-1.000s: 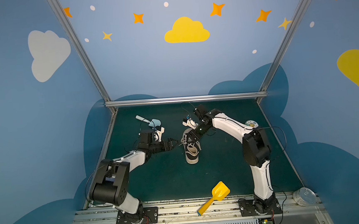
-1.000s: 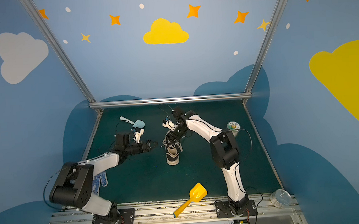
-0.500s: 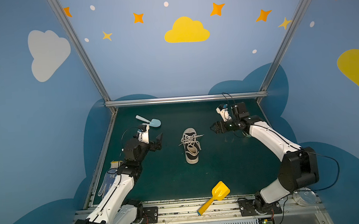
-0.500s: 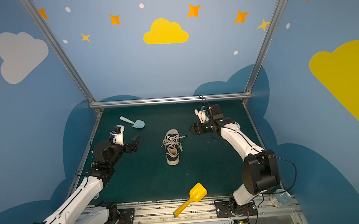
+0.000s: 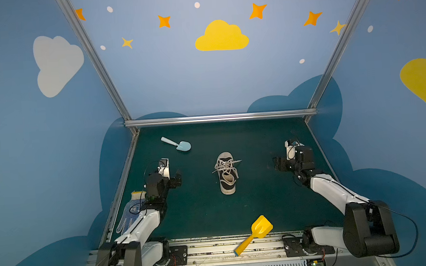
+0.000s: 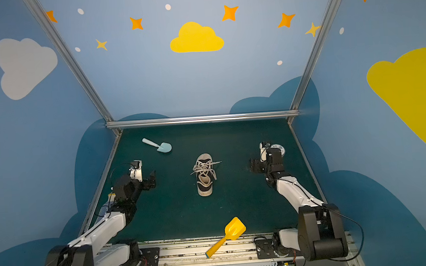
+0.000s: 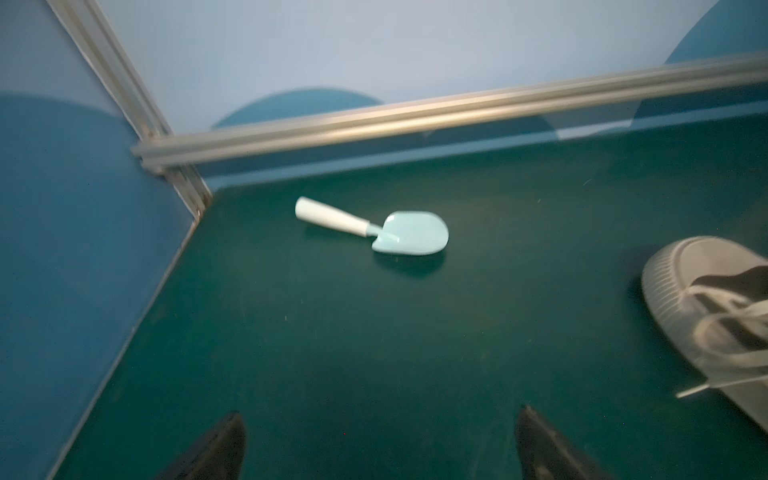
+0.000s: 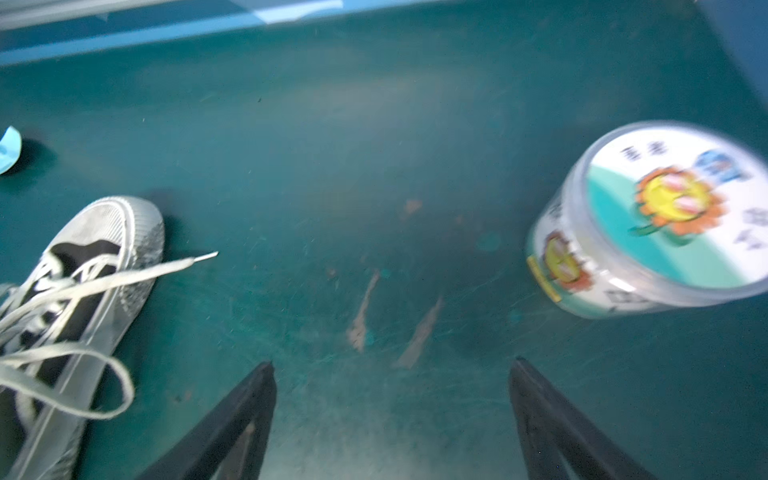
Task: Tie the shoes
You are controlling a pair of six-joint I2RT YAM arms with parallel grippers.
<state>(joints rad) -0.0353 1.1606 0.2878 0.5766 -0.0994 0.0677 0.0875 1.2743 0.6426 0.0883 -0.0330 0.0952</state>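
Both claws are wide open and hold nothing. In both top views the left claw (image 5: 177,177) hangs over the left side of the green bench (image 5: 258,140), and the right claw (image 6: 254,166) hangs over the right side. The little black shoe (image 5: 226,175) sits in the middle of the bench, well apart from both claws, with its white toe pointing at the back wall. Its cream laces (image 5: 225,165) lie in loops on top, and one end pokes out to the right.
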